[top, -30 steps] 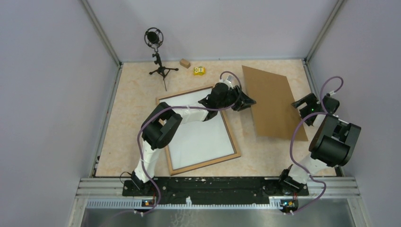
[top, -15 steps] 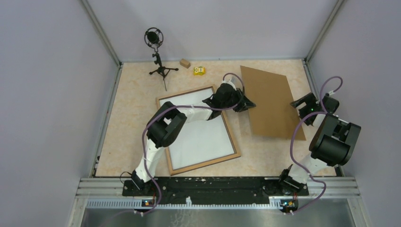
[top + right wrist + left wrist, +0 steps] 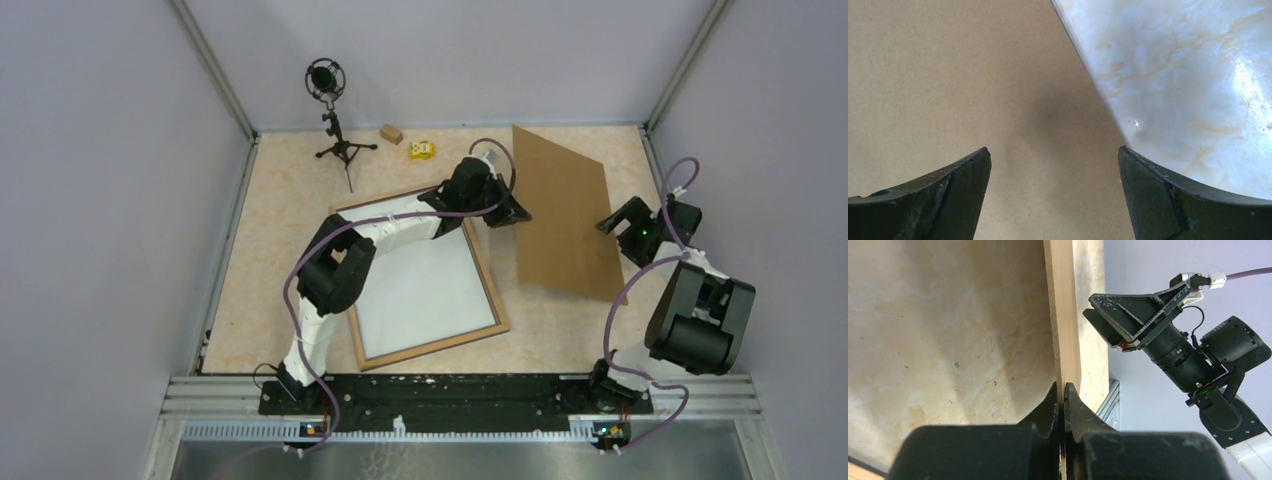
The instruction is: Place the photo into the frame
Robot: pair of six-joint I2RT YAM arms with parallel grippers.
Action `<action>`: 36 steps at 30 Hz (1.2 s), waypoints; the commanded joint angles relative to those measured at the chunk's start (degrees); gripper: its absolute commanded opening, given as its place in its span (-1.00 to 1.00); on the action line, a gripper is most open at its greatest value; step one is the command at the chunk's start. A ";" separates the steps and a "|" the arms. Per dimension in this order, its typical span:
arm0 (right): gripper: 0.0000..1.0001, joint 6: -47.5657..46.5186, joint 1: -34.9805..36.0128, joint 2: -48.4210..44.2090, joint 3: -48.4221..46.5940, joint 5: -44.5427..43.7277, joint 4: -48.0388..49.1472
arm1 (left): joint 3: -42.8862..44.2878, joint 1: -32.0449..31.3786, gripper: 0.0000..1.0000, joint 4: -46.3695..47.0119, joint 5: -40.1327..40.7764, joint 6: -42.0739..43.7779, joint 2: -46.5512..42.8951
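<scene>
**Overhead view:** Your left claw (image 3: 508,212) is pinched shut on the left edge of the brown backing board (image 3: 565,215). The board stands tilted up off the table (image 3: 290,230), right of centre. The frame (image 3: 430,346) lies flat just left of that claw, light wood face up. Its long axis runs near to far, leaning slightly, and your left arm crosses its far right corner. A white sheet (image 3: 420,290) fills the frame. Your right claw (image 3: 612,222) hangs wide open and empty by the board's right edge, well apart from the frame, so the left arm is the nearer one. No seaside print shows, and you cannot tell whether the white sheet is the photo lying face down.

**Left wrist view:** The two fingers meet on the board's thin edge, which runs straight away from the camera. The open right claw shows beyond it.

**Right wrist view:** Two spread fingers frame plain brown board on the left and marbled table on the right. Frame and photo are out of view.
</scene>
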State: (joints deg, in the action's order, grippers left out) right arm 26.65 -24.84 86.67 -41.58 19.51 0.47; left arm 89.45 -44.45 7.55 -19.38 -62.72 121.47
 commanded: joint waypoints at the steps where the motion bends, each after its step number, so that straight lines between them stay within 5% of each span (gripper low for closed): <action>1: 0.90 -2.00 0.87 -5.07 -0.30 -1.88 -3.75 | 7.65 0.54 -1.00 -13.27 -0.78 11.60 -6.34; 14: 0.97 -5.01 9.36 -16.50 -5.68 -14.00 -15.75 | 7.72 1.39 -1.00 -24.66 6.13 24.42 -18.35; 20: 0.97 -1.96 16.43 -18.05 -13.98 -19.10 -26.48 | 8.89 1.05 -1.00 -25.07 6.09 27.35 -19.20; 26: 0.98 3.49 23.10 -20.37 -24.90 -17.27 -34.14 | 21.45 0.04 -1.00 -32.43 8.48 34.40 -15.58; 36: 0.86 12.09 27.87 -21.13 -44.72 -17.52 -41.47 | 27.88 -7.93 -1.00 -30.84 25.00 52.61 -18.73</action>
State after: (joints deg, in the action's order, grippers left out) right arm 32.62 1.72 67.46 -79.33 3.29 -37.98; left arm 113.67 -48.49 -28.21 -2.15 -20.21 106.59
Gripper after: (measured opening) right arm 0.953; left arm 0.012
